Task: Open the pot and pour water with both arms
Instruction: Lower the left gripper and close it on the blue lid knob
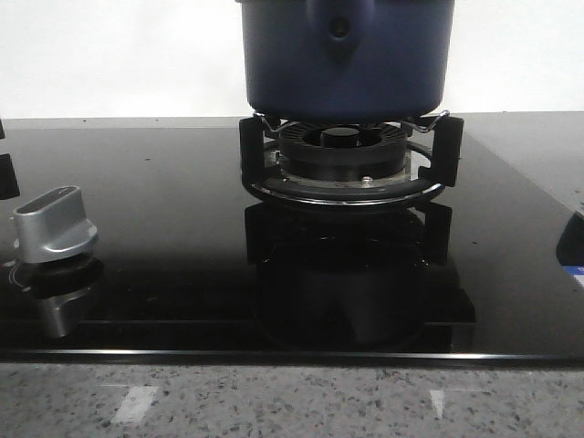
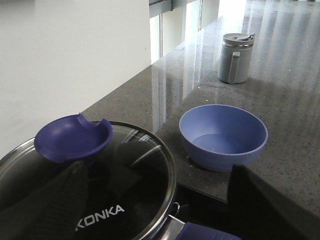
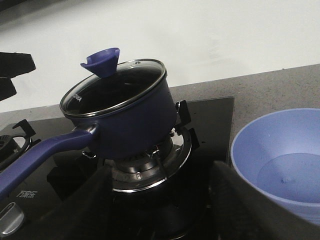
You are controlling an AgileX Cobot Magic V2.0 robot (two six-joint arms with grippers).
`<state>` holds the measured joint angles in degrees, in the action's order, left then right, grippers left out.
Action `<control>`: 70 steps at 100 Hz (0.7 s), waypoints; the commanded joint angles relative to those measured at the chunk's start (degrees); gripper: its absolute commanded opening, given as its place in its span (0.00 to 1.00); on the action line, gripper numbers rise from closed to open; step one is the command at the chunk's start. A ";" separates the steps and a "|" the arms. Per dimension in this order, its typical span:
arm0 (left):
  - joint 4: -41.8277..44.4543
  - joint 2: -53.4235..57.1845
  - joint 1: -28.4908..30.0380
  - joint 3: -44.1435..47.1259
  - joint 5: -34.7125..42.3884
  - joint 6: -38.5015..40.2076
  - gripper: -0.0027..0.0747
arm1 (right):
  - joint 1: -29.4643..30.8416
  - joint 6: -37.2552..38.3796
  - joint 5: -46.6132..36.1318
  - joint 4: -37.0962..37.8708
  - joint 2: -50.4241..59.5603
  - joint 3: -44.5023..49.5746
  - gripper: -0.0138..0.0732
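Black glass stovetop (image 1: 137, 228): lidded pot (image 1: 347, 64) on burner. Left claw (image 2: 150, 210) spread near lid knob (image 2: 75, 137); centre it, pinch, lift straight. Right claw (image 3: 160, 200) spread.

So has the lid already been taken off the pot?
No, in the right wrist view the glass lid with its blue knob sits on the rim of the pot, which rests on the burner grate.

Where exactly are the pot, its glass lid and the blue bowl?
pot (image 3: 135, 120), right wrist view, on its dark blue side wall.
glass lid (image 2: 145, 175), left wrist view, on the clear pane.
blue bowl (image 2: 222, 131), left wrist view, on its inner wall.
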<state>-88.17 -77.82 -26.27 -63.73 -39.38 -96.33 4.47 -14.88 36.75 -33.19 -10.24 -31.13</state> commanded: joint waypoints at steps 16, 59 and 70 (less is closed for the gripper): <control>-2.33 1.51 -0.52 -2.18 -1.87 0.01 0.70 | -0.15 -0.74 -4.52 -1.46 -1.19 -1.68 0.60; -2.09 -1.78 -0.52 -2.18 -1.87 -0.12 0.70 | -0.15 -0.74 -3.89 -0.53 -1.19 -1.68 0.60; -3.72 -2.78 -0.52 -2.18 -1.90 -2.89 0.70 | -0.15 -0.74 -3.80 -0.53 -1.19 -1.68 0.60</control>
<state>-87.32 -81.66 -26.27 -63.76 -40.40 -97.20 4.47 -14.88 36.75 -33.07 -10.24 -31.13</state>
